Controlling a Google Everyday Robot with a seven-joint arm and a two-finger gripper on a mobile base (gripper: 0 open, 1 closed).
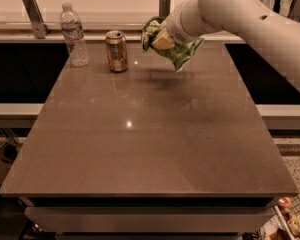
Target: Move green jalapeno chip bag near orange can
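Note:
The green jalapeno chip bag [176, 51] hangs crumpled in my gripper [162, 40], held in the air above the far part of the table. The gripper is shut on the bag's upper part. The orange can [117, 51] stands upright on the table at the far left, a short way left of the bag. The bag's shadow falls on the table just right of the can. My white arm [250, 19] comes in from the upper right.
A clear plastic water bottle [73, 35] stands upright left of the can. The brown table [140, 134] stretches toward me. A pale counter with metal brackets [34, 15] runs behind it. Clutter shows at the lower right [290, 224].

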